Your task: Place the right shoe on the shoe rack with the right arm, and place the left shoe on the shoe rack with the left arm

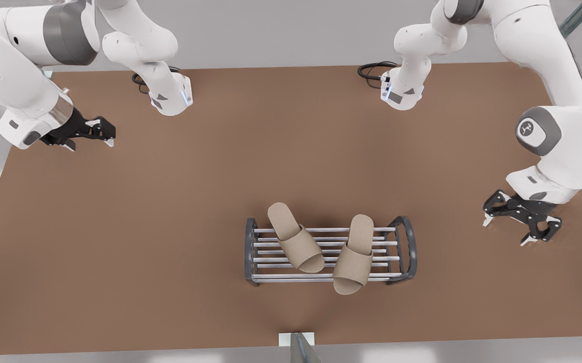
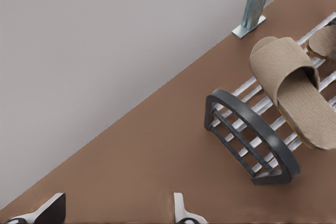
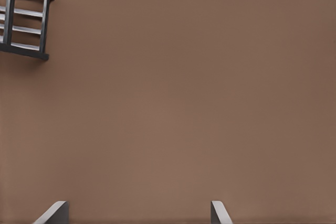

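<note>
Front view: the shoe rack (image 1: 330,252), dark curved end frames joined by silver bars, stands on the smooth brown table (image 1: 119,227). Two tan woven slippers lie across its bars, the left shoe (image 1: 295,237) and the right shoe (image 1: 354,253), toe overhanging. Well clear either side, the left gripper (image 1: 516,228) and the right gripper (image 1: 100,132) hover with jaws spread, holding nothing.

Simulated robot test bench, not a lived-in room.

Two white arms are standing bolted at the far edge of a plain brown table (image 1: 119,242), cables coiling beside their bases; grey floor is surrounding it. A shoe rack (image 1: 404,247) with two beige slippers (image 1: 296,238) is sitting mid-table, near a metal post (image 2: 257,1).
</note>
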You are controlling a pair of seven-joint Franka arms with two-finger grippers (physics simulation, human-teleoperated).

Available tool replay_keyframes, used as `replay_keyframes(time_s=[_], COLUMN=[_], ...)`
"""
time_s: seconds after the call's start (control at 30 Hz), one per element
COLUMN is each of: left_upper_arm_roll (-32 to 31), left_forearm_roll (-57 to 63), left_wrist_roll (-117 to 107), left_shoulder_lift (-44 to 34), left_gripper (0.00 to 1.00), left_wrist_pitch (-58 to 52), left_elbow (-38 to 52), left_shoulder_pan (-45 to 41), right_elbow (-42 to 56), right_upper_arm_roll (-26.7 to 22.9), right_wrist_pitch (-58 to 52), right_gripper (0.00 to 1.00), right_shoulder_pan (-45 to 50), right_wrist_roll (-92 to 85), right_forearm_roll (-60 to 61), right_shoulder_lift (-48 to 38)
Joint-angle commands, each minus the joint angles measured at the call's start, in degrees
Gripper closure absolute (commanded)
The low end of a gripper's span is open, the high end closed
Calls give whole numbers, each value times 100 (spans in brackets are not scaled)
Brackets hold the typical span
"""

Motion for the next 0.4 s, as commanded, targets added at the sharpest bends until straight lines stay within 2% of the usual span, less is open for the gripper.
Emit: replay_keyframes(time_s=[0.0,0.07,0.2,0.37], left_upper_arm_roll=[-296,-314,-296,-305], left_forearm_roll=[1204,1169,1142,905], left_wrist_roll=[-4111,-5438,-5852,-5843], left_shoulder_lift=[-63,77,288,121], left_gripper=[0,0,0,0], left_wrist_pitch=[-3467,-3855,-3846,-3521], left_elbow=[65,197,337,258], left_shoulder_pan=[33,24,24,-46], right_elbow=[0,0,-36,-36], right_upper_arm_roll=[-3,-3,-3,-3], right_wrist_pitch=[0,0,9,27], right_gripper=[0,0,0,0], right_shoulder_pan=[12,12,12,12], right_wrist_roll=[398,398,398,398], right_forearm_roll=[17,17,17,17], right_shoulder_lift=[1,-7,-25,-7])
